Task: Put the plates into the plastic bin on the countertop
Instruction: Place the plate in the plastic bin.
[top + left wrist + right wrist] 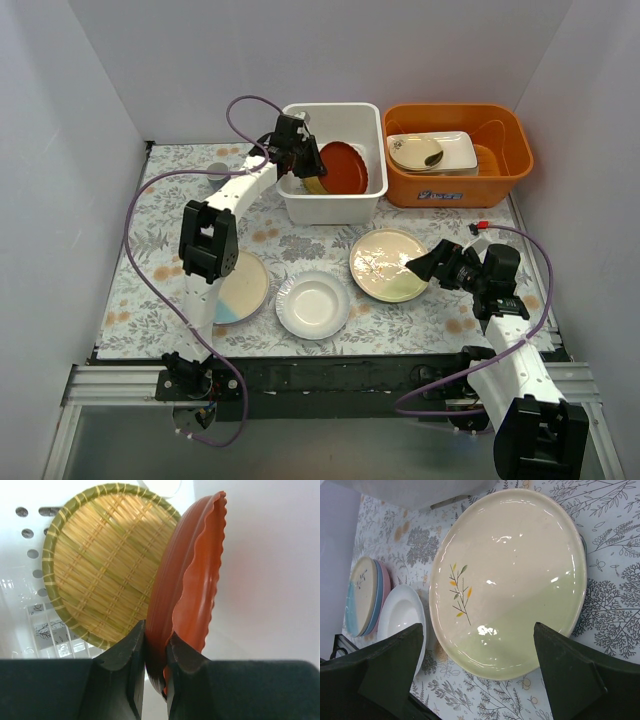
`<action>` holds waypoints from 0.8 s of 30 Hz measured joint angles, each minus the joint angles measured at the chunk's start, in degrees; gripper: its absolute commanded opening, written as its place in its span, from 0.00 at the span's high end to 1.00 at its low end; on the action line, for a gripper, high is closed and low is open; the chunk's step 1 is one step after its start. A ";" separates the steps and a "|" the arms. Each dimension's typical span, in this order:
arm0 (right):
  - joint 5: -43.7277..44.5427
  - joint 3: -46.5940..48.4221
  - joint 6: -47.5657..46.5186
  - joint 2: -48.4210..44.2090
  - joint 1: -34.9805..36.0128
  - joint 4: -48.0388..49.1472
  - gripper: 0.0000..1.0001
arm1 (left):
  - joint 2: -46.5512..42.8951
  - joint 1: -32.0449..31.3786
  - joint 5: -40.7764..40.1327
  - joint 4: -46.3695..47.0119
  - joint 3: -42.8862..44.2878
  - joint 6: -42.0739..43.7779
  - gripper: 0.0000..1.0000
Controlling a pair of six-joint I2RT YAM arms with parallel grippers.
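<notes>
The trouble nearest to me is at my right pincer (pixel 428 268). It hangs over the cream plate (pixel 510 580), which lies flat on the countertop (pixel 130 290). A flat, glossy plate gives my fingers only a thin rim to catch. I think they could slide off it, or push the plate toward the white plate (pixel 313 303) just beside it. Further left is the stack with the cream-and-light-blue plate (pixel 245 285) on top.

Farther away, in the plastic bin (pixel 330 208), the danger is at my left pincer (pixel 156 640). It carries a red scalloped plate (pixel 192 570) standing on its edge. If I release too high, it may drop hard, or fall against the woven yellow plate (pixel 100 565) that leans in the bin behind it. I cannot tell whether the red plate already touches the bottom.

My right pincer is spread as wide as it goes, both fingers above the edge of the cream plate, holding nothing. My left pincer is narrow, both fingers pressed on the rim of the red plate.
</notes>
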 measured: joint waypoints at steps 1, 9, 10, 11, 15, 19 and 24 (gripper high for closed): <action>-0.02 0.00 0.00 0.00 0.00 -0.02 0.02 | 0.46 0.00 0.04 -0.37 0.02 0.13 1.00; -0.13 0.00 0.04 0.52 0.00 0.04 0.02 | 0.96 -0.02 1.07 -2.08 0.74 0.96 0.93; -0.13 0.00 0.04 0.59 0.00 0.04 0.02 | 0.96 -0.02 1.07 -2.14 0.74 1.11 0.91; -0.13 0.00 0.07 0.66 0.00 0.07 0.02 | 0.96 -0.02 1.07 -2.21 0.79 1.27 0.89; -0.13 0.00 0.04 0.74 0.00 0.15 0.02 | 0.96 -0.02 1.07 -2.29 0.96 1.95 0.75; -0.15 0.00 0.07 0.76 0.00 0.42 0.02 | 0.96 0.00 0.68 -2.62 0.96 3.17 0.54; -0.15 0.00 0.04 0.79 0.00 0.42 0.02 | 0.96 0.00 -0.37 -3.06 0.96 4.15 0.34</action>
